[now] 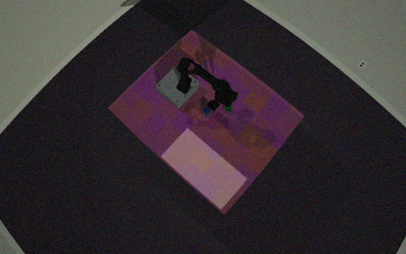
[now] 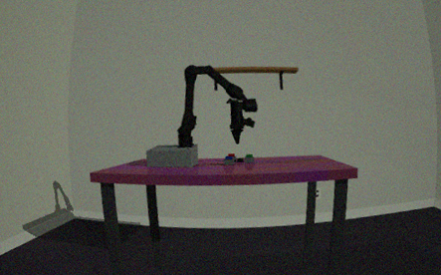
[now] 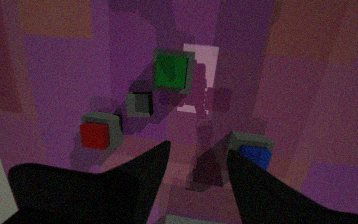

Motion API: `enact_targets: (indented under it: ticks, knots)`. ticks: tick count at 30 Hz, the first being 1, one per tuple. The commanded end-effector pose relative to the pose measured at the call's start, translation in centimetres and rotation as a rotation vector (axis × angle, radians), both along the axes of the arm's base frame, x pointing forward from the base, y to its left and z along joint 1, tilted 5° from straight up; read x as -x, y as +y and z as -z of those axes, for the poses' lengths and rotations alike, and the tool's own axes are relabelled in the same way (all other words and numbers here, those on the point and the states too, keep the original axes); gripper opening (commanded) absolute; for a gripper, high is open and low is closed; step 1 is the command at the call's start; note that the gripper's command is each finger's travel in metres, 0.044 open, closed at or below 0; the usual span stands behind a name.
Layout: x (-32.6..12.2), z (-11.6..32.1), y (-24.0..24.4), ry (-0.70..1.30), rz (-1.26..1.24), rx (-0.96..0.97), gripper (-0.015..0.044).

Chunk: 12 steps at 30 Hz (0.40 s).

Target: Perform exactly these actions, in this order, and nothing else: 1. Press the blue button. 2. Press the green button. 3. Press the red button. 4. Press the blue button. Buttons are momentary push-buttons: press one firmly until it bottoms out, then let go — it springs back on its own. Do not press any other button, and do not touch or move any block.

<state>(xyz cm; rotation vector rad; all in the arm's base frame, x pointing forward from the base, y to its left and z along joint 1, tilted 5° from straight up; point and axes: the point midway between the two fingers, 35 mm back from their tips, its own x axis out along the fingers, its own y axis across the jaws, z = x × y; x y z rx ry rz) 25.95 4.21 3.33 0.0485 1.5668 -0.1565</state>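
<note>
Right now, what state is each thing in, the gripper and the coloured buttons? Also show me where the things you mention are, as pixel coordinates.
Gripper [image 2: 237, 142] [image 3: 198, 150]: open, raised above the table, touching no button.
Blue button [image 1: 206, 111] [image 3: 255, 157]: not pressed, partly hidden in the wrist view.
Green button [image 1: 228, 109] [image 2: 249, 156] [image 3: 170, 71]: not pressed.
Red button [image 2: 232, 155] [image 3: 94, 135]: not pressed.

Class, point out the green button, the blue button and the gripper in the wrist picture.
green button [image 3: 170, 71]: wrist view, green top
blue button [image 3: 256, 157]: wrist view, blue top
gripper [image 3: 198, 150]: wrist view, between its fingertips

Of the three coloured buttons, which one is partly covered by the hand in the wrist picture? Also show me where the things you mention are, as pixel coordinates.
The blue button [image 1: 206, 111] [image 2: 229, 157] [image 3: 256, 156]; red and green show whole there.
</note>
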Motion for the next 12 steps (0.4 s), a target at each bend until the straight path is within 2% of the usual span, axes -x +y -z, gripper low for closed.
enact_targets:
  ticks: [1, 5, 12]
  knots:
    - [-1.1, -1.1, 5.4, 0.007, -0.003, -0.010, 0.0309]
    - [-1.1, -2.2, 12.0, 0.008, -0.003, -0.012, 0.0400]
    - [-0.9, -2.4, 13.2, 0.009, -0.003, -0.012, 0.0400]
